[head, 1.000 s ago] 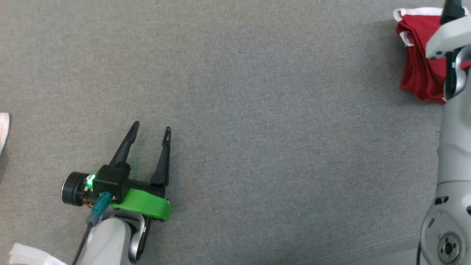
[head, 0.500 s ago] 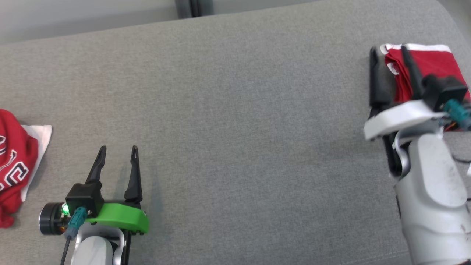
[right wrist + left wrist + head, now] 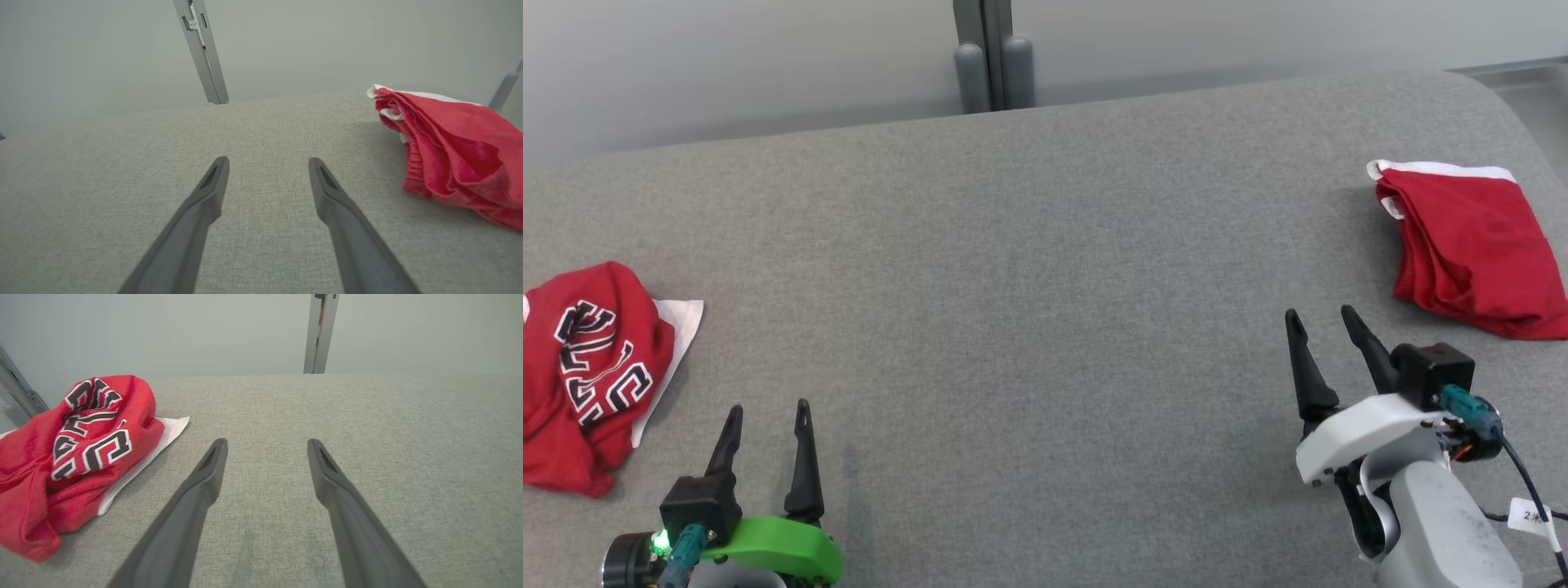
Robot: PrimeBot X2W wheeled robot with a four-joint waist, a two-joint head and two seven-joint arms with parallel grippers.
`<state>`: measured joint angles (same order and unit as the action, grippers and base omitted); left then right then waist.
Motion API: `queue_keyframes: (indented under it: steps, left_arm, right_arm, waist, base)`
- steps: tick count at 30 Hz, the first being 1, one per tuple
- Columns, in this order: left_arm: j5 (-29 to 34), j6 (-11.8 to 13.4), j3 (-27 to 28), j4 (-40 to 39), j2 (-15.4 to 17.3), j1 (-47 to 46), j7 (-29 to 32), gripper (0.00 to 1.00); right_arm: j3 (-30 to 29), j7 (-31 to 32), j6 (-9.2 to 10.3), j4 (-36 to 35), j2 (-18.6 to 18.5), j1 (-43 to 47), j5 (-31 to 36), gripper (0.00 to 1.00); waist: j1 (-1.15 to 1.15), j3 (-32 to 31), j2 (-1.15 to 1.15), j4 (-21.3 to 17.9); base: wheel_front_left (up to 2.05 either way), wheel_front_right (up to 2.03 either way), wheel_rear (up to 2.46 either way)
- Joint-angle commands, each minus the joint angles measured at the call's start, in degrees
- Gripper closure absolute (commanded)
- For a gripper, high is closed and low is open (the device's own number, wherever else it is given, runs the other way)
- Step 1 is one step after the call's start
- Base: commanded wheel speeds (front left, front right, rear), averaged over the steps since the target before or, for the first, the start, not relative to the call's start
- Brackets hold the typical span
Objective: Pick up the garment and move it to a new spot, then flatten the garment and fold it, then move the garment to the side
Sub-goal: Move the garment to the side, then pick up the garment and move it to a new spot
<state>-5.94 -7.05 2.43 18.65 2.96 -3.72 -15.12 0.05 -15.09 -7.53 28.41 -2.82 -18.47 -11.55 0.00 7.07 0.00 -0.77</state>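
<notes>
A broad grey padded surface (image 3: 1045, 286) carries two red garments, one at each end. The folded garment (image 3: 1474, 249) lies at the robot's far right, close to the surface's rounded corner and cut off by the head view's right edge. It is a flat, nearly square stack. Its white-trimmed edge is on the far side and runs left to right, its layered fold edges face the middle of the surface, and its slightly longer run slants from the far left corner toward the near right. The crumpled garment (image 3: 588, 384) sits at the far left in a loose heap partly over a white piece of cloth (image 3: 682, 314). Its long axis runs from the far side toward the robot, and its black-and-white lettering lies along that axis, turned sideways. The left gripper (image 3: 769, 406) hovers low at the near left, just right of the crumpled heap and apart from it, fingers spread wide and pointing away from the robot, with only bare surface between them. The right gripper (image 3: 1319, 311) is at the near right, likewise spread wide and holding nothing, its fingers leaning slightly left, with the folded garment off to its right and not touching it. A grey metal post (image 3: 992, 49) stands behind the far edge
</notes>
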Motion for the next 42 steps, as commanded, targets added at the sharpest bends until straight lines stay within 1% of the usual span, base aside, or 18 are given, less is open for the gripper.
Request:
queue_keyframes:
  steps: [1, 9, 13, 17, 26, 29, 32, 37, 42]
  left_arm:
    - [-0.42, 0.41, 0.24, 0.03, -0.01, 1.04, -0.04, 0.0]
    - [-2.6, 1.64, -0.59, -0.35, -0.01, 2.13, -0.04, 0.0]
    - [-3.54, 1.71, -0.63, 0.07, 0.02, 1.19, -0.04, 0.0]
    - [-4.75, 2.08, -0.18, 0.72, 0.03, 0.14, -0.04, 0.0]
    - [-6.72, 2.43, 1.87, 2.69, 0.03, -0.66, -0.04, 0.0]
    - [-7.27, 2.65, 2.5, 3.28, 0.01, -0.09, -0.04, 0.0]
    - [-7.79, 2.79, 2.91, 3.74, 0.02, 0.31, -0.05, 0.0]
    - [-9.72, 2.57, 3.23, 4.96, 0.01, 0.13, -0.04, 0.0]
    - [-11.17, 1.3, 3.92, 6.75, 0.01, -3.3, -0.04, 0.0]
  right_arm:
    - [0.28, -0.1, 0.08, 0.17, -0.19, 1.31, -0.48, 0.0]
    - [1.27, -0.09, 0.08, 0.36, -0.19, 3.04, -1.05, 0.0]
    - [2.1, -0.09, 0.08, 0.24, -0.2, 2.55, -1.26, 0.0]
    - [3.39, -0.09, 0.08, 0.17, -0.17, 2.43, -1.87, 0.0]
    - [5.73, -0.09, 0.08, 1.36, -0.21, 0.67, -2.68, 0.0]
    - [6.19, -0.1, 0.08, 2.01, -0.21, 0.01, -2.92, 0.0]
    - [6.73, -0.09, 0.08, 2.58, -0.23, -0.36, -2.9, 0.0]
    - [7.0, -0.09, 0.08, 3.15, -0.26, -0.78, -2.32, 0.0]
    - [7.28, -0.09, 0.08, 3.32, -0.26, -1.89, -1.42, 0.0]
  waist:
    - [0.0, -1.53, 0.0, 0.53]
    - [0.0, -1.78, 0.0, 1.53]
    - [0.0, -0.95, 0.0, 3.5]
    - [0.0, 0.13, 0.0, 7.47]
    - [0.0, 2.47, 0.0, 19.42]
    - [0.0, 2.86, 0.0, 22.55]
    - [0.0, 3.06, 0.0, 24.71]
    - [0.0, 3.35, 0.0, 26.58]
    - [0.0, 5.07, 0.0, 26.16]
  base:
    - [0.0, 0.0, 0.0]
    - [0.0, 0.0, 0.0]
    - [0.0, 0.0, 0.0]
    - [0.0, 0.0, 0.0]
    - [0.0, 0.0, 0.0]
    - [0.0, 0.0, 0.0]
    - [0.0, 0.0, 0.0]
    - [0.0, 0.0, 0.0]
    - [0.0, 0.0, 0.0]
